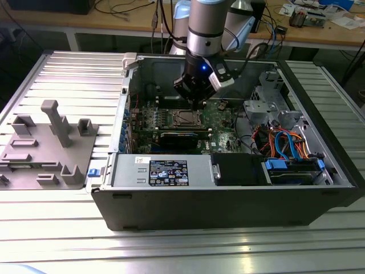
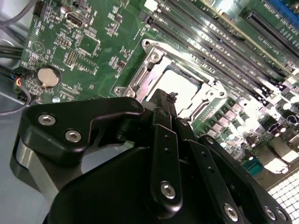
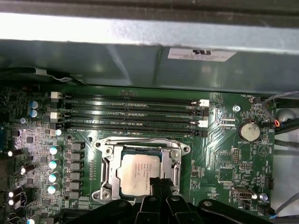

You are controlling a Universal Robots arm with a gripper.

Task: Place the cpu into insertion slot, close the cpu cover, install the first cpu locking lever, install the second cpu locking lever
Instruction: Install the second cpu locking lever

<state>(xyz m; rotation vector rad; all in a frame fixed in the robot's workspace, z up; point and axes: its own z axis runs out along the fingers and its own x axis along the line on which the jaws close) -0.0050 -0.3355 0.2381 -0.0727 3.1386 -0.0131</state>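
Your exterior view is evenly lit and sharp; the computer case [image 1: 228, 194] interior sits in shade, with a small blue light glowing on the arm's wrist. In the second wrist view you get heavy glare on the memory slots [image 2: 233, 51], blown white, and the gripper [image 2: 169, 100] is a dark, sharp foreground mass. In the first wrist view the case wall [image 3: 140, 37] is overexposed; the motherboard [image 3: 224, 158] is sharp.

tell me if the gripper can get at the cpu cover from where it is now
Probably yes. The gripper sits right at the edge of the cpu cover, which lies flat around the cpu, with nothing between them.
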